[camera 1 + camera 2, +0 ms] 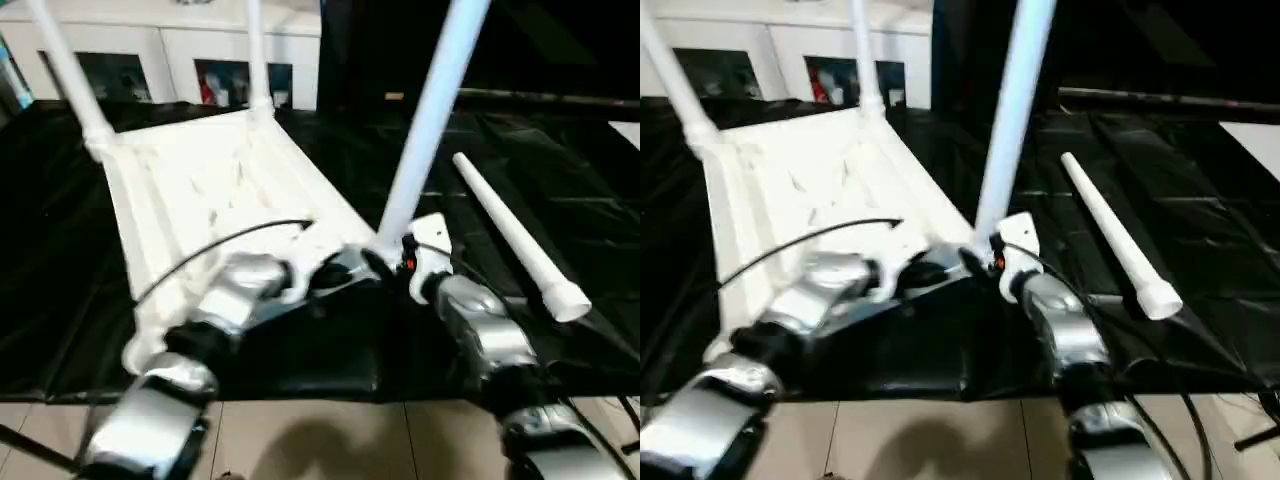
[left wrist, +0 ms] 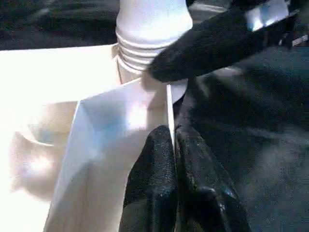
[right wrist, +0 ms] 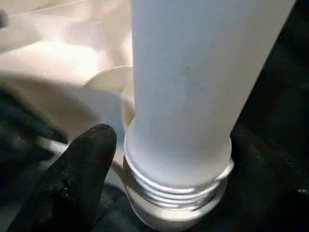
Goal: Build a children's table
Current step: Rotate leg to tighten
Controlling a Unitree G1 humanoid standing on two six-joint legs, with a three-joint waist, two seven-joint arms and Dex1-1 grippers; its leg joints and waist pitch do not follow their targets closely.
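Left fingers [image 2: 166, 169] pinch the tabletop rim [image 2: 170, 111]; right fingers [image 3: 79, 179] spread around the leg [image 3: 193, 96].

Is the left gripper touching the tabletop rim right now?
Touching. In the left wrist view the left gripper's two black fingers close on the thin white rim wall of the tabletop, one each side, no gap visible.

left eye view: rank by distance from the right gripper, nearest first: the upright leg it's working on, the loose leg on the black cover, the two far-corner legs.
1. White tapered tube leg at the near corner, right at the right gripper.
2. Loose white tube leg lying on the black cover, to the right.
3. Far-right corner leg.
4. Far-left corner leg.
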